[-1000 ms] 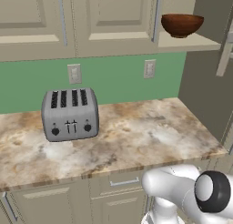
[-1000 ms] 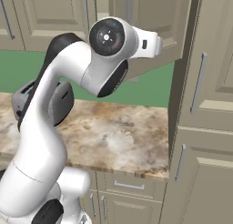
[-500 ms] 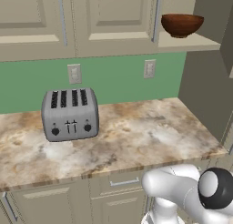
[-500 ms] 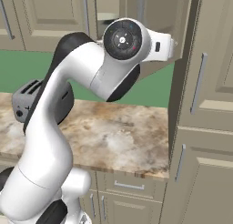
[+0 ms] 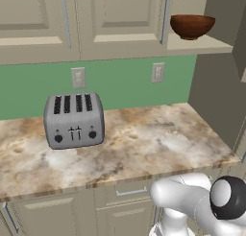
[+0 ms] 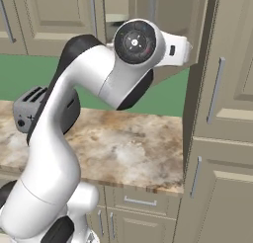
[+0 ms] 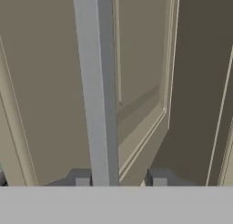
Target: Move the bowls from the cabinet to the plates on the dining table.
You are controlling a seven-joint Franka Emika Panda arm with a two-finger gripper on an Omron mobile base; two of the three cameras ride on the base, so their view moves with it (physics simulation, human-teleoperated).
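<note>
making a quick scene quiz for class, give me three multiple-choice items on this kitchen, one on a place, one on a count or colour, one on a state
1. Where is the reddish-brown round bowl?
A on the stone worktop
B on the open beige cupboard's shelf
C on the toaster

2. How many slots has the silver toaster?
A two
B four
C six

3. How is the beige cupboard door with the silver bar handle?
A swung open
B shut
C removed

Answers: 1 B, it sits up on the shelf. 2 B, four dark slots on top. 3 A, the shelf is exposed.

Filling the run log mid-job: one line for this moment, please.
phase: opening cabinet door | gripper: jaws apart around handle | reddish-brown bowl: on shelf | toaster: on worktop
</note>
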